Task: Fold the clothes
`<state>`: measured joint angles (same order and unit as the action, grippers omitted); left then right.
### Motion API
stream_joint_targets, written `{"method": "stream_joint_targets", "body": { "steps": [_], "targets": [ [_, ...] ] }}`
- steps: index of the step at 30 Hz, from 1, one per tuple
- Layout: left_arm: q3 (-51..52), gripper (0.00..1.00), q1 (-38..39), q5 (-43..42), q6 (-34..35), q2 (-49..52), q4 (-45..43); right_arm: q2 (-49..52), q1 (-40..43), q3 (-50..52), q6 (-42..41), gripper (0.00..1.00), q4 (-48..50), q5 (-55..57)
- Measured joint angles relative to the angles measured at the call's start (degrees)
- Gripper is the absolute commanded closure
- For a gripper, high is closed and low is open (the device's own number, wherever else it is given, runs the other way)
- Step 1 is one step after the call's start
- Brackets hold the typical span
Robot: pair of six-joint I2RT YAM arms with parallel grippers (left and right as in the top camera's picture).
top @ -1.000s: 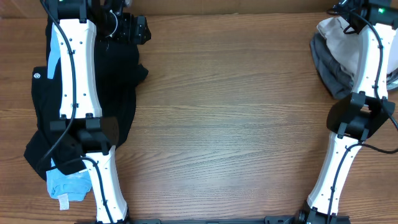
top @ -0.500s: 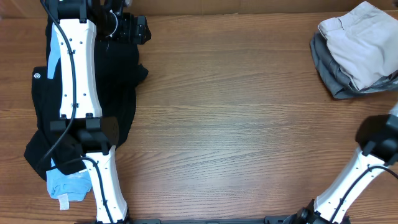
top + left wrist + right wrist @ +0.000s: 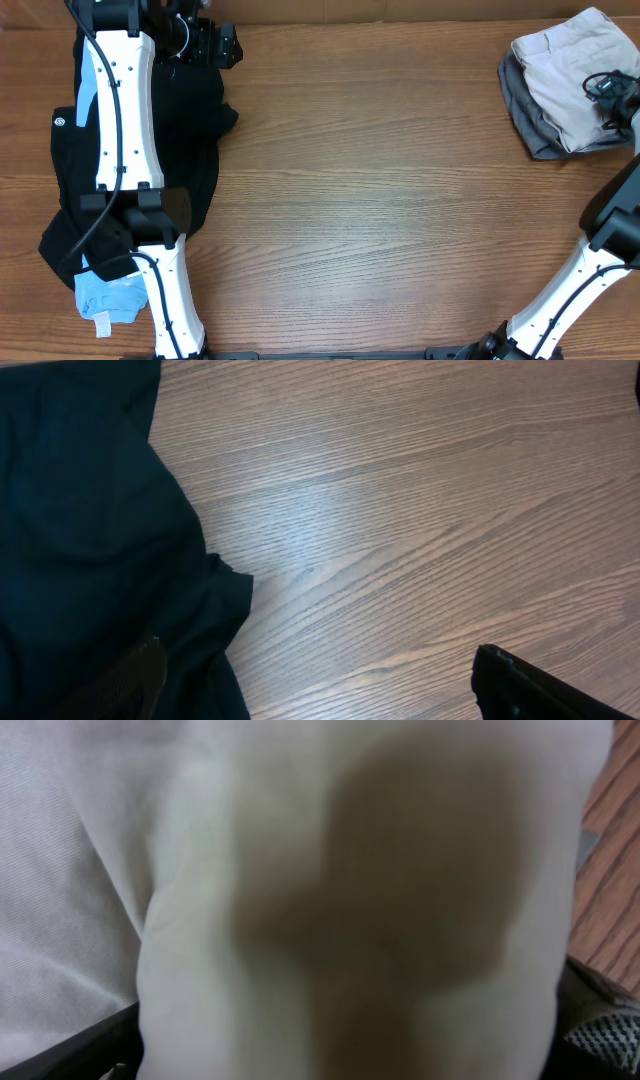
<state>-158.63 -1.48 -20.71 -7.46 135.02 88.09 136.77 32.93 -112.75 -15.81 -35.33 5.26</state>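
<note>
A pile of black clothes [image 3: 190, 150] lies at the table's left side, under my left arm. It also fills the left of the left wrist view [image 3: 90, 540]. My left gripper [image 3: 205, 45] hangs over the pile's far edge, open and empty [image 3: 315, 665], with one finger over black cloth and one over bare wood. A folded beige garment [image 3: 570, 70] lies on a folded grey one [image 3: 525, 115] at the far right. My right gripper [image 3: 608, 90] sits low on the beige garment. That cloth [image 3: 350, 900] fills the right wrist view, blurred, between wide-apart fingers.
A light blue garment [image 3: 105, 295] lies at the front left, partly under the black pile. The wooden table [image 3: 380, 200] spans the middle. Both arm bases stand at the front edge.
My right arm swung from over the stack out to the right edge, then its gripper came back down onto the beige garment. The left arm has not moved.
</note>
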Motion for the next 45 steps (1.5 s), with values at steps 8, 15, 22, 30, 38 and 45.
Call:
{"method": "stream_joint_targets", "body": {
  "steps": [8,15,22,30,38,45],
  "targets": [
    [0.0,0.0,0.0,-0.02,0.0,0.0,0.0,-0.57,0.81,-4.24,-0.15,0.0,-9.55,-0.61],
    [0.0,0.0,0.0,-0.02,0.0,0.0,-0.02,-1.62,2.1,-20.7,0.63,0.0,-26.64,-0.55],
    [0.0,0.0,0.0,-0.02,0.0,0.0,-0.02,-11.74,1.9,-35.45,0.66,0.0,-37.13,-8.57],
    [0.0,0.0,0.0,-0.02,0.0,0.0,-0.02,-26.53,-4.5,-40.17,0.72,0.0,-52.54,-31.15],
    [0.0,0.0,0.0,-0.02,0.0,0.0,-0.02,-27.85,-15.06,-40.24,1.25,0.0,-61.77,-41.09],
    [0.0,0.0,0.0,-0.02,0.0,0.0,-0.02,-27.78,-16.0,-40.24,2.01,0.0,-61.81,-41.22]
  ]
}}
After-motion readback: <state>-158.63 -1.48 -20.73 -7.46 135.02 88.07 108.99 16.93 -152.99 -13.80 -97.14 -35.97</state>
